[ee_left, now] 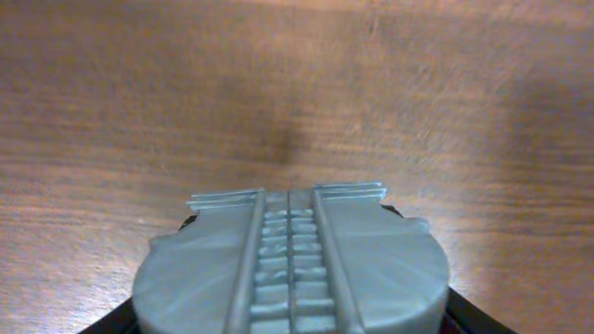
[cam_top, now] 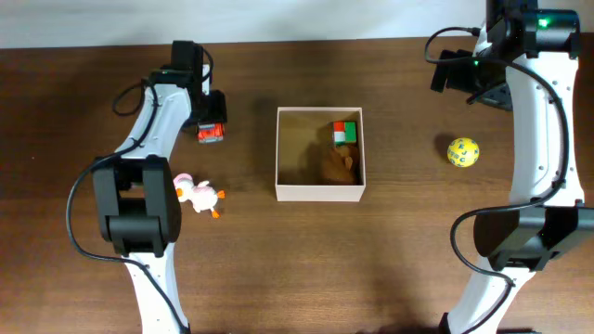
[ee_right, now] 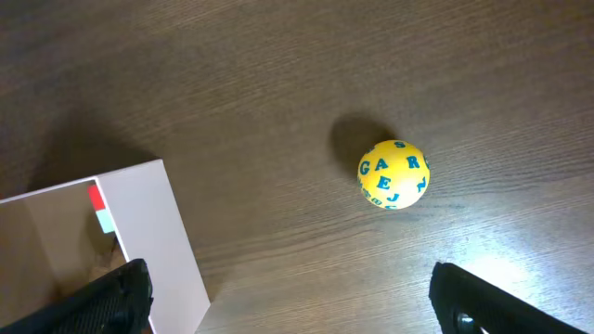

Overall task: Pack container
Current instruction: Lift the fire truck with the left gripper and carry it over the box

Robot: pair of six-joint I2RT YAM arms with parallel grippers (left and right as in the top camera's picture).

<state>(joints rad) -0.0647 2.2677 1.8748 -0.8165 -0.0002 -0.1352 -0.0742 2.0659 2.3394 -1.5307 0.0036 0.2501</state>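
The container point(cam_top: 320, 191), a square white-walled box with a tan inside, sits mid-table. It holds a red, green and white cube point(cam_top: 345, 133) and a brown toy point(cam_top: 340, 165). Its white wall also shows in the right wrist view point(ee_right: 148, 232). My left gripper point(cam_top: 212, 130) is left of the container, shut on a small grey and red toy point(ee_left: 292, 250) that shows at the bottom middle of its wrist view. My right gripper point(cam_top: 464, 79) is at the far right, open and empty point(ee_right: 297, 306). A yellow letter ball point(cam_top: 463, 151) lies right of the container and shows in the right wrist view point(ee_right: 393, 173).
A white and pink duck toy point(cam_top: 198, 195) lies on the brown wooden table left of the container, nearer the front than my left gripper. Both arm bases stand at the front left and front right.
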